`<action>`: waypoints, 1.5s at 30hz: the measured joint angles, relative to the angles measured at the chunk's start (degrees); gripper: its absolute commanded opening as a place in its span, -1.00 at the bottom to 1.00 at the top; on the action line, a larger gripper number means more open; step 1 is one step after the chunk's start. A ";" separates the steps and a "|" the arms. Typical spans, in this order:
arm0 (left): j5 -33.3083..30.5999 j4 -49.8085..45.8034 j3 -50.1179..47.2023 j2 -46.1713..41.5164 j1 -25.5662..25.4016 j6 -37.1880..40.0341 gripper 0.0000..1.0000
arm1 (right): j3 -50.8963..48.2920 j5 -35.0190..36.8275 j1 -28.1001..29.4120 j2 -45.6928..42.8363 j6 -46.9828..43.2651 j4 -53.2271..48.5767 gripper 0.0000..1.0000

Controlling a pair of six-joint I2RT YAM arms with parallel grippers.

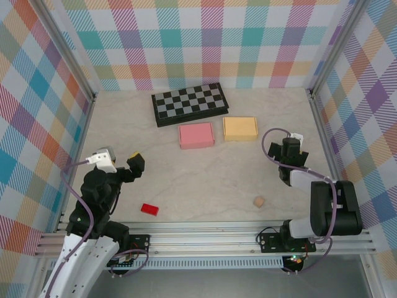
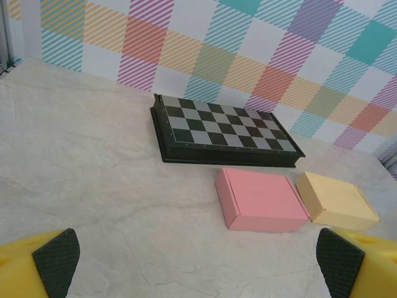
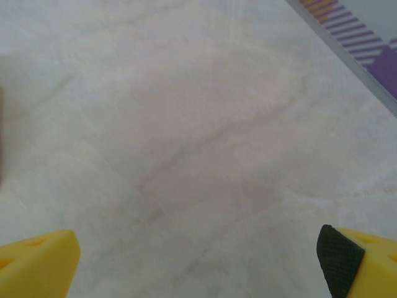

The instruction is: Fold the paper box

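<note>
Nearest the lens: left gripper (image 2: 198, 266), yellow fingers spread wide, holding nothing; right gripper (image 3: 198, 261) likewise, above the table (image 3: 186, 124). Mid-table, well ahead of both: pink paper box (image 2: 263, 198), closed flat, just beside a yellow paper box (image 2: 338, 200), folding chessboard (image 2: 220, 130) behind. Risks shoving pink into its neighbour on the smooth top, or crushing thin card.

Wide passage across middle of table (image 1: 205, 180). Far side blocked by chessboard (image 1: 190, 103), pink box (image 1: 196, 135) just in front, yellow box (image 1: 240, 128) beside; narrow gap between 2 boxes. Near edge: red block (image 1: 149, 209) left, tan cube (image 1: 259, 202) right, well apart.
</note>
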 measured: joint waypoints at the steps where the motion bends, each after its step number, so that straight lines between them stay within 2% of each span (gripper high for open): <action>1: -0.15 0.02 0.00 0.20 0.00 0.11 1.00 | -0.13 -0.61 -0.15 0.66 -0.17 1.70 0.99; 7: -0.90 0.35 -0.07 2.40 0.00 0.39 1.00 | -11.06 -10.43 -0.24 1.03 -4.66 21.55 0.99; 10: -1.44 2.84 -0.98 5.95 0.00 0.15 1.00 | -14.03 -16.33 -0.24 3.21 -7.26 26.34 1.00; 12: -2.56 3.98 -1.75 10.60 0.00 -0.79 1.00 | -11.87 -20.15 -0.24 5.38 -9.03 25.88 1.00; 16: -5.55 8.26 -3.52 20.44 0.00 -1.05 1.00 | -5.29 -22.38 -0.66 6.69 -9.46 23.43 0.99; 21: -10.43 18.86 -6.40 33.62 0.87 4.09 1.00 | -3.67 -23.19 -1.11 6.67 -9.46 22.73 1.00; 25: -12.44 27.15 -7.21 41.29 3.74 9.07 1.00 | -3.67 -23.82 -1.11 6.67 -9.46 21.66 1.00; 28: -14.45 35.71 -11.45 42.56 6.32 10.43 1.00 | -3.67 -24.09 -1.11 6.67 -9.46 21.49 1.00; 32: -16.37 40.02 -16.44 42.16 7.63 11.37 1.00 | -3.67 -24.22 -1.11 6.67 -9.46 21.35 1.00; 37: -17.73 46.60 -17.70 42.07 8.57 13.35 1.00 | -3.67 -24.22 -1.11 6.67 -9.46 21.33 1.00; 41: -15.26 52.22 -17.53 45.88 9.64 15.04 1.00 | -3.67 -24.24 -1.11 6.67 -9.46 21.33 1.00; 45: -10.08 57.61 -17.49 51.69 9.66 15.56 1.00 | -3.67 -24.22 -1.11 6.67 -9.46 21.33 0.99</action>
